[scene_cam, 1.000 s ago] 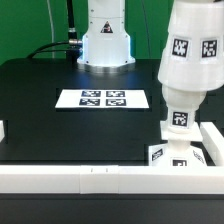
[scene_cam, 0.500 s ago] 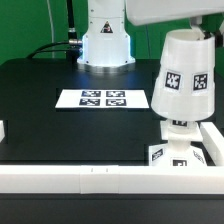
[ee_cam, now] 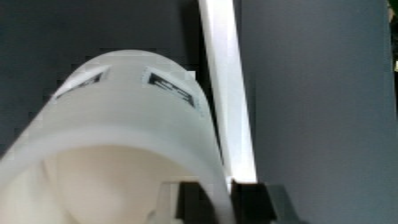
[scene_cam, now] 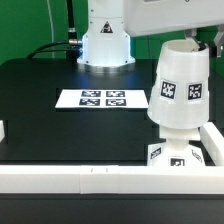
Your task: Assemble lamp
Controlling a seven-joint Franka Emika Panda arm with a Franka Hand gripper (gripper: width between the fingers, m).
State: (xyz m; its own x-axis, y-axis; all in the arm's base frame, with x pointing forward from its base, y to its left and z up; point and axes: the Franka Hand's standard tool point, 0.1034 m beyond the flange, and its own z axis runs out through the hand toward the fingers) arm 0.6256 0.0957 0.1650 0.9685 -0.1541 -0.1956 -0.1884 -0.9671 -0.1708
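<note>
The large white tapered shade [scene_cam: 178, 85], with square tags on its side, stands upright over the flat square base [scene_cam: 178, 155] at the exterior view's right. Its lower rim hangs just above the base. The bulb is hidden inside the shade. My gripper [ee_cam: 222, 203] is shut on the shade's wall, with one finger [ee_cam: 194, 203] inside the rim and the other outside. In the wrist view the shade [ee_cam: 125, 130] fills the lower left of the picture. In the exterior view only part of the arm above the shade shows.
The marker board [scene_cam: 103, 98] lies on the black table behind and to the exterior view's left of the lamp. A white rail [scene_cam: 80, 178] runs along the front edge, and another [scene_cam: 212, 135] along the right beside the base. The arm's white pedestal [scene_cam: 106, 40] stands at the back.
The shade has come down upright over the bulb. The bulb, visible a second ago, is now covered.
</note>
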